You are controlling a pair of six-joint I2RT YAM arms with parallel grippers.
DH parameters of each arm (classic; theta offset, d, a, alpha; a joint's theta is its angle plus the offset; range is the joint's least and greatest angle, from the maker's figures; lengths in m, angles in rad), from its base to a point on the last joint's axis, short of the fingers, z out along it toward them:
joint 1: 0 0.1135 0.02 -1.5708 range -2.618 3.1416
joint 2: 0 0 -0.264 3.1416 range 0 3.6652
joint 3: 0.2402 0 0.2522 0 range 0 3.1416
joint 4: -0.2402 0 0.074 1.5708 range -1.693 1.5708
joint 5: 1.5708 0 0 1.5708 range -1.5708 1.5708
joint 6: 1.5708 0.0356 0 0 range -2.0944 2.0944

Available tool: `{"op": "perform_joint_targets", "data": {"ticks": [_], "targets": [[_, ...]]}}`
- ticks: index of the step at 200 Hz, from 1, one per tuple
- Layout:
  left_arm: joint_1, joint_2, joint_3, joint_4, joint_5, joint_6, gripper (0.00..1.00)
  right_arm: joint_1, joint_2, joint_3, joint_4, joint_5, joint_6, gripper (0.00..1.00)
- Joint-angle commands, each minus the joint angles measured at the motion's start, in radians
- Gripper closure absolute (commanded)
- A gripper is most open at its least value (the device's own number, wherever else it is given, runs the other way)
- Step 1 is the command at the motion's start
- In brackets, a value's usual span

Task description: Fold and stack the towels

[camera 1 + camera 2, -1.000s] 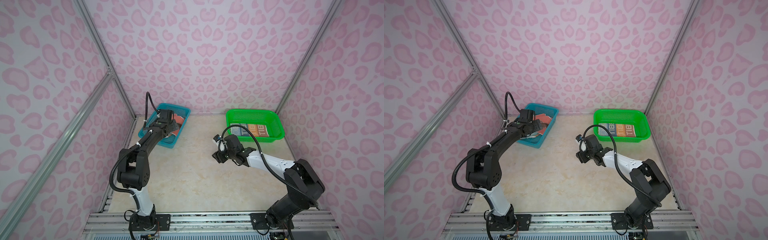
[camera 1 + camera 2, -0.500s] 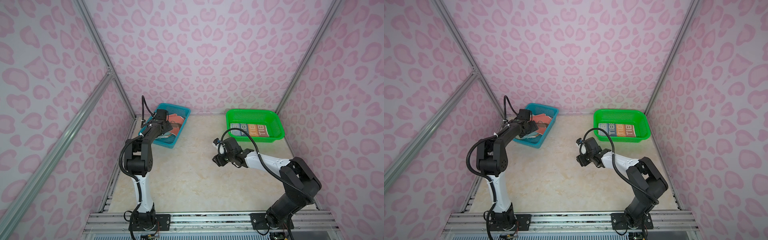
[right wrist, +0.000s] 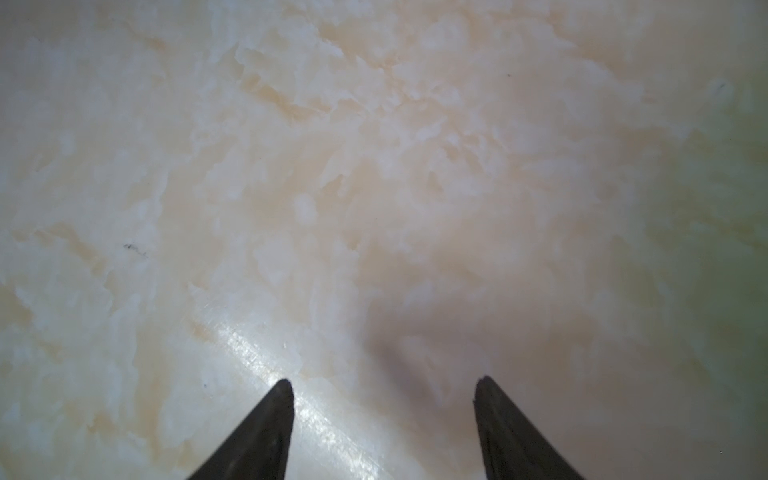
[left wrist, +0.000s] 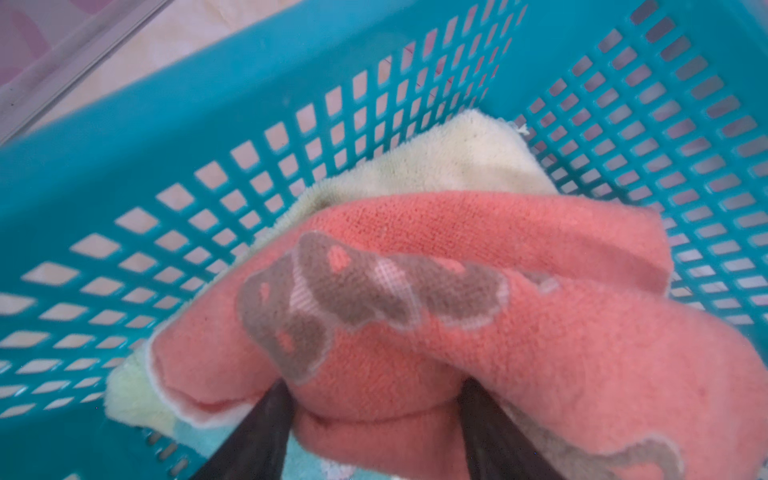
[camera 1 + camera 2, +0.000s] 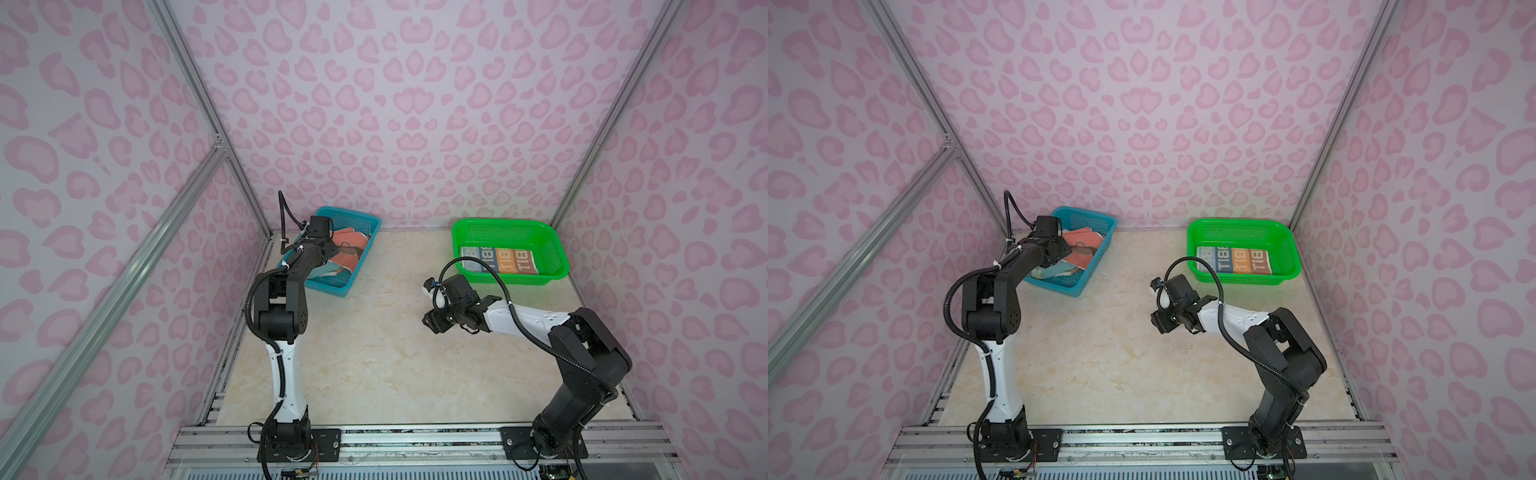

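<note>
Left wrist — coral terry towel (image 4: 478,237) bunched in teal mesh basket (image 4: 174,124).

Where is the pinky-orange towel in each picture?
In a top view: the coral towel lies in the blue basket, at the back left.
In a top view: same place, inside the blue basket.
Left wrist: close up, filling the lower middle, over a cream cloth.
Right wrist: not in it; only the table shows.
Shared landmark: the blue basket.
</note>
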Motion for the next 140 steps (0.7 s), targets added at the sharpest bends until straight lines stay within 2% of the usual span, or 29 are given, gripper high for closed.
{"op": "perform_joint_targets", "data": {"ticks": [1,16,29,37,140], "targets": [[0.006,0.02,0.018,0.032,0.008,-0.016,0.48,0.003,0.013,0.004,-0.003,-0.01,0.011,0.31],[0.009,0.024,0.025,0.032,0.017,-0.016,0.63,0.003,0.017,0.004,-0.001,-0.013,0.014,0.31],[0.009,0.022,0.028,0.031,0.021,-0.016,0.86,0.004,0.018,0.005,0.0,-0.015,0.015,0.31],[0.01,0.02,0.03,0.028,0.022,-0.015,0.97,0.005,0.017,0.004,0.003,-0.018,0.017,0.31],[0.01,-0.17,-0.016,0.057,0.144,0.053,0.98,0.008,0.019,-0.009,0.049,-0.04,0.037,0.32]]}}
